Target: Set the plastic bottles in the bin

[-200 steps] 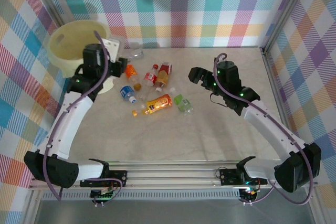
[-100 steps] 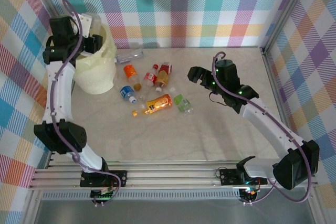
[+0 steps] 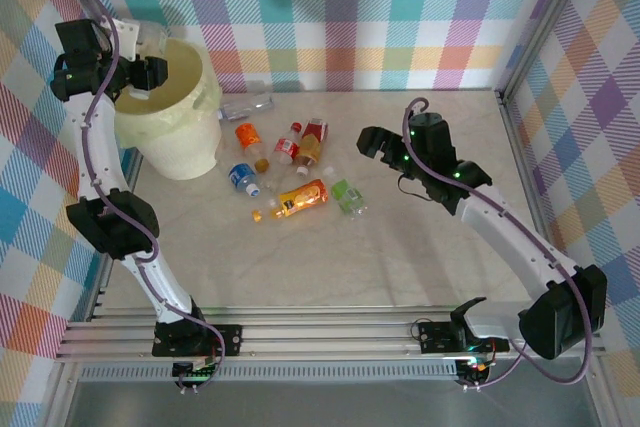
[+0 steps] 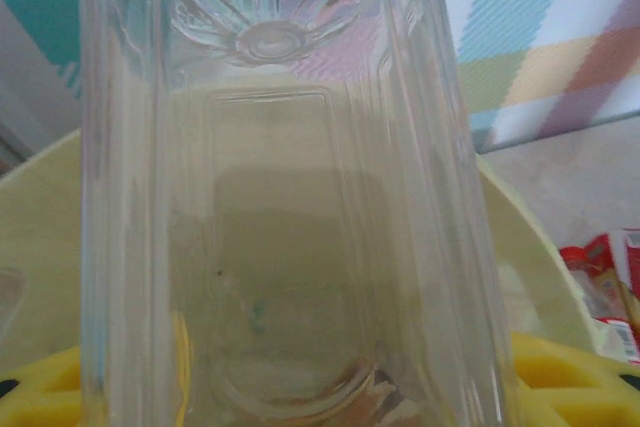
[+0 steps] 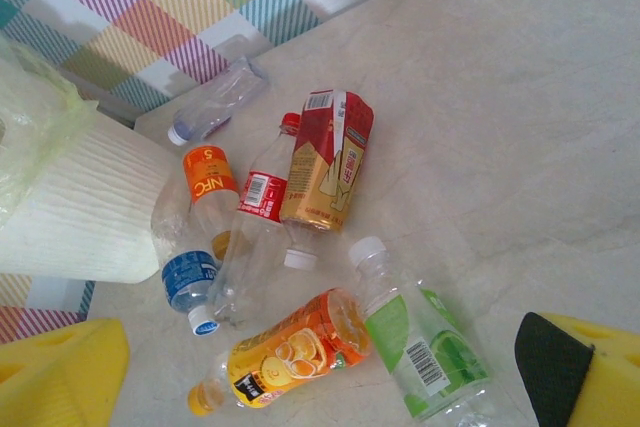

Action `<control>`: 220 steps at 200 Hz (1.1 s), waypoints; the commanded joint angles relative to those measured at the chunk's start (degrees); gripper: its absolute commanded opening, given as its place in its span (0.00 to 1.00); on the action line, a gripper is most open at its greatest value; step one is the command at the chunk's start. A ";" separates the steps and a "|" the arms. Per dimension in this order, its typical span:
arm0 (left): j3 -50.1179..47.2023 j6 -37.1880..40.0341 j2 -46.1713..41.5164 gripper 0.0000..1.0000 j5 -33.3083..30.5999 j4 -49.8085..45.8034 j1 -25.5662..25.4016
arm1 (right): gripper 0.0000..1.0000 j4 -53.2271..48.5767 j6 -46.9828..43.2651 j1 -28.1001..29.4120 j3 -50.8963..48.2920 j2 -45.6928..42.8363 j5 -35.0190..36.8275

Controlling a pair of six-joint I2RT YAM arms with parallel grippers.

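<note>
Clear plastic bottle [image 4: 270,197] sits pinched between the left gripper's [image 3: 148,65] jaws, over the bin [image 3: 185,152] rim. Right gripper [image 3: 378,143] hovers, jaws spread wide, with loose bottles [image 3: 303,197] on the table [image 3: 400,247] at its nine o'clock.

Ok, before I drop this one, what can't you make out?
- Inside of the bin: left wrist view, the held clear bottle covers it; top view, the left gripper overlaps the opening.
- The left fingers: mostly behind that bottle and cut by the bottom edge.
- The green-label bottle: base cut by the right wrist view's bottom edge.
- The clear bottle by the wall: too small in the top view to tell if crushed.
</note>
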 commanded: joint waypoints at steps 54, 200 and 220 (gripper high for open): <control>1.56 0.20 2.36 0.60 12.18 -3.92 0.90 | 1.00 -1.33 1.29 0.10 2.34 1.56 -1.59; -16.98 -13.55 -13.76 1.00 -0.28 9.51 -7.54 | 1.00 -1.01 0.08 0.12 -0.20 -1.32 -2.08; -23.31 -16.45 -19.32 1.00 -11.52 14.22 -12.29 | 1.00 0.04 -1.13 0.11 -1.49 -2.75 -2.52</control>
